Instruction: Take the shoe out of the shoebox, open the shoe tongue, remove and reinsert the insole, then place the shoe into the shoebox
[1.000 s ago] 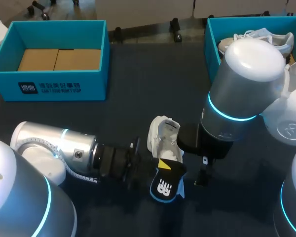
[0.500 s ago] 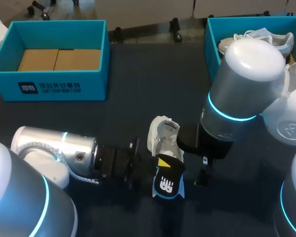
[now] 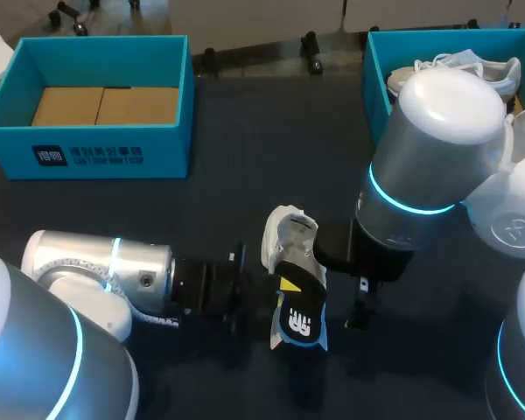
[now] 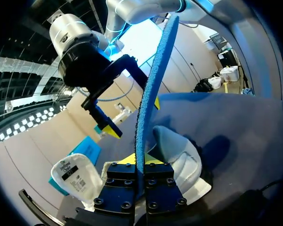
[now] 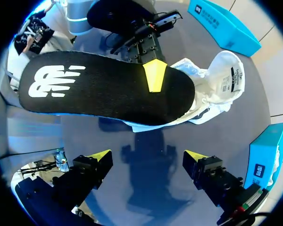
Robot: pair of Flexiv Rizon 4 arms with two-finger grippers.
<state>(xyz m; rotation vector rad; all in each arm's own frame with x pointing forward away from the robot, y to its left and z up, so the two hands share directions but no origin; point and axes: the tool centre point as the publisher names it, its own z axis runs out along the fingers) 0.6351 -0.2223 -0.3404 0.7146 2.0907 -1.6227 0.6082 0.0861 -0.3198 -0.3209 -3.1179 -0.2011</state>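
**Insole is out of the shoe, and getting it back in is the dicey part**

Head view: the left gripper (image 3: 280, 290) is clamped on the insole (image 3: 302, 319), holding it just on the near side of the shoe (image 3: 289, 236). The shoe lies on the table (image 3: 227, 192) with its opening facing up. The right arm (image 3: 420, 175) hangs right beside the shoe. The shoebox (image 3: 114, 157) with no shoe in it sits well away on the shoe's far side.

Left wrist view: the fingers pinch the insole edge-on near one end, so most of it sticks out unsupported above the shoe. It's floppy foam held by a small bite, so it could probably buckle or twist out of the grip if its tip catches the collar or tongue. The right gripper (image 4: 131, 117) hovers close beyond the shoe, so a sloppy swing could bump it.

Right wrist view: the right gripper's fingers are spread wide with nothing between them, above bare table beside the shoe. Nothing is pinning the shoe down. If the insole gets pushed in like this, the light shoe will likely just slide or tip rather than take it. The tongue could also fold under the insole.
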